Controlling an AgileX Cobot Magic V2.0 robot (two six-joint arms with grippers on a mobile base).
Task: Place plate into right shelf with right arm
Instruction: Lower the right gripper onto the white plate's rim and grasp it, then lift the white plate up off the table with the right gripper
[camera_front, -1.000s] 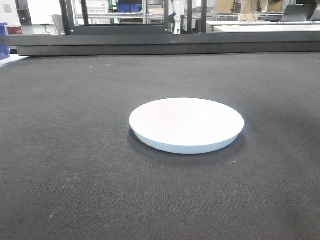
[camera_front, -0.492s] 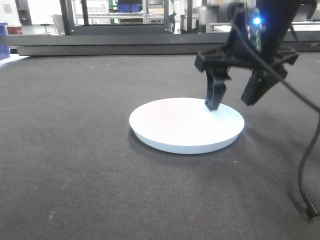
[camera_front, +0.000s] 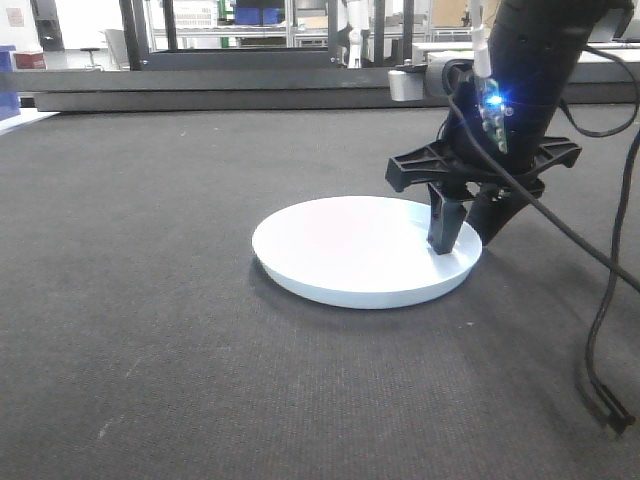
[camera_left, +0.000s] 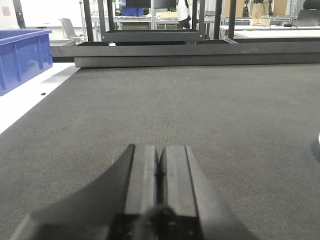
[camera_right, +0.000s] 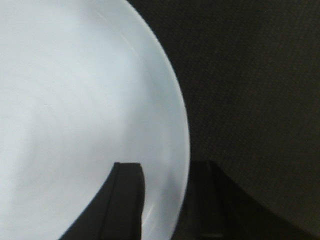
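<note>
A: The dark, woven-surfaced bench (camera_front: 150, 350) fills most of the front and left wrist views. What stands over it?

B: The right arm (camera_front: 520, 70), black and bulky, comes down from the upper right, with a cable (camera_front: 600, 300) trailing off it to the bench.

A: And the plate (camera_front: 350, 250)?

B: It lies flat on the bench, near the middle of the front view. It is plain white, round and shallow, with a smooth, low, upturned rim and no pattern. A faint pinkish tint sits on its far side.

A: How does the right pincer (camera_front: 470, 235) stand?

B: Its jaws are apart and straddle the plate's right rim. One finger (camera_right: 125, 200) is over the white inside, the other over the dark bench outside. The wrist view shows the rim running between them with a gap on the inner side, so it is not clamped.

A: What differs from half a second ago?

B: The pincer then hung higher, with only the inner fingertip near the plate. Now it sits lower, at rim height. The plate has slid slightly to the left. A second ago no arm showed at all.

A: The left pincer (camera_left: 161, 170)?

B: Its jaws are pressed together, well above bare bench, with a blue bin (camera_left: 22, 57) off to the left.

A: Anything smaller?

B: A small blue light (camera_front: 497, 103) glows on the right wrist.
</note>
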